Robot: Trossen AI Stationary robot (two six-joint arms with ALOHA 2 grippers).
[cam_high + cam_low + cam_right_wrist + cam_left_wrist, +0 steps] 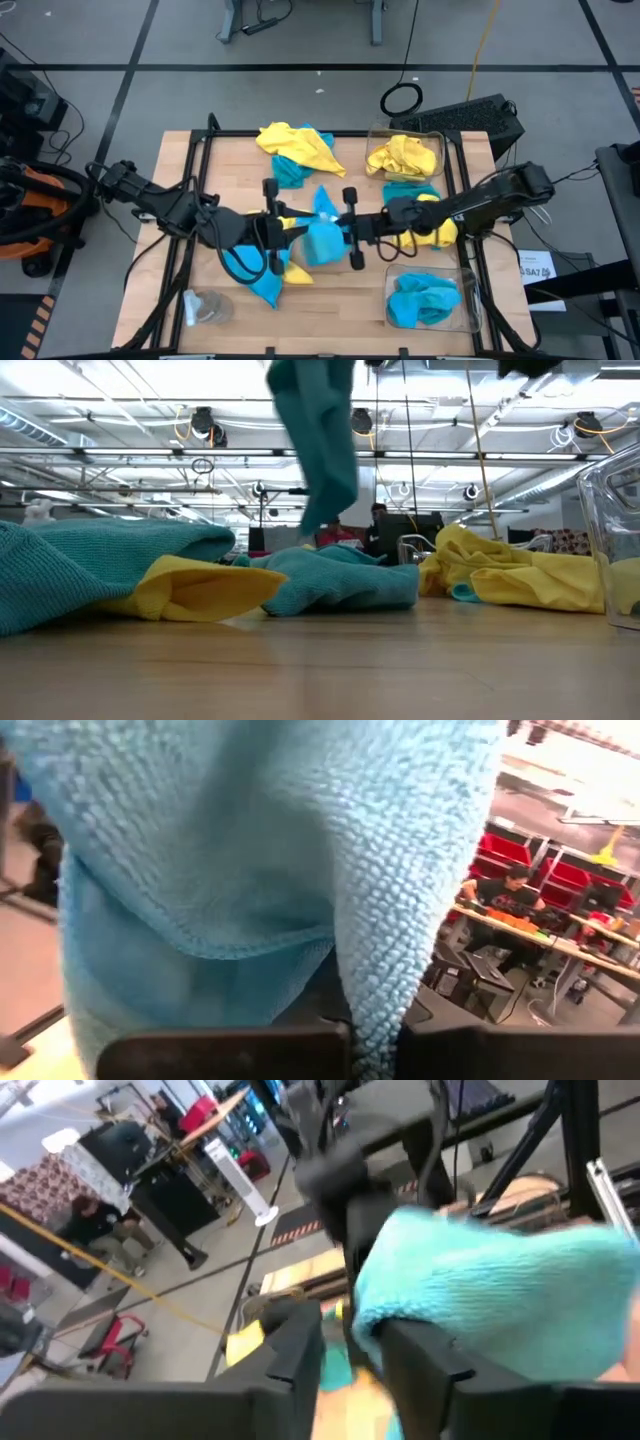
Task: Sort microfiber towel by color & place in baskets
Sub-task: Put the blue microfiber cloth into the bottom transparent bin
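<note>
held towel: we see one turquoise blue microfiber towel (322, 238) lifted off the wooden table (340, 290) near its middle, between the two grippers; in the low view it hangs (318, 440) clear of the tabletop.
right gripper: the right gripper (352, 228) sits just right of the raised cloth, its two dark fingers (230, 1055) pressed together on the towel's fabric (270, 850), which fills its wrist view.
left gripper: the left gripper (278, 228) sits just left of the same cloth; its fingers (300, 1355) stand slightly parted, with the towel (500, 1300) against one finger. we cannot tell whether it has any hold.
far basket: a clear rectangular plastic basket (432, 133) at the table's far right holds bright yellow towels (405, 156).
near basket: a second clear basket (470, 300) at the near right holds turquoise towels (425, 298).
loose towels: a yellow and turquoise heap (295, 150) lies at the far centre; a yellow cloth (435, 232) lies under the right arm; a turquoise cloth (265, 288) lies near the left arm.
other item: a small clear round glassy object (205, 307) rests at the near left corner.
</note>
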